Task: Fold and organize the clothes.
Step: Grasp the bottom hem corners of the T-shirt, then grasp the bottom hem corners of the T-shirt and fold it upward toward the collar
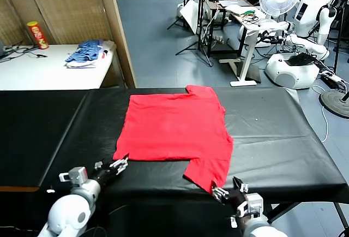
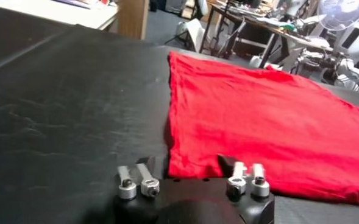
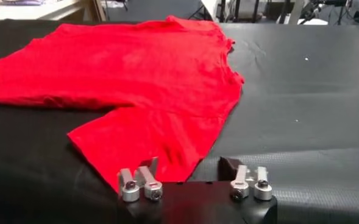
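1. Left gripper (image 1: pixel 119 165) stands part open at the near left corner of the bright red cotton T-shirt (image 1: pixel 177 129), gripping nothing.
2. Right gripper (image 1: pixel 224 191) is still slightly open at the near sleeve hem; whether it pinches cloth is unclear.
3. The T-shirt lies flat on the black table cover (image 1: pixel 283 138).

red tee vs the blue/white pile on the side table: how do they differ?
The red T-shirt lies spread flat in a single layer; the blue-and-white pile is bunched into a small heap. The T-shirt sits on the black table just ahead of both grippers; the pile sits on the white side table, farther off to the robot's left. The T-shirt covers more surface. Both are cloth.
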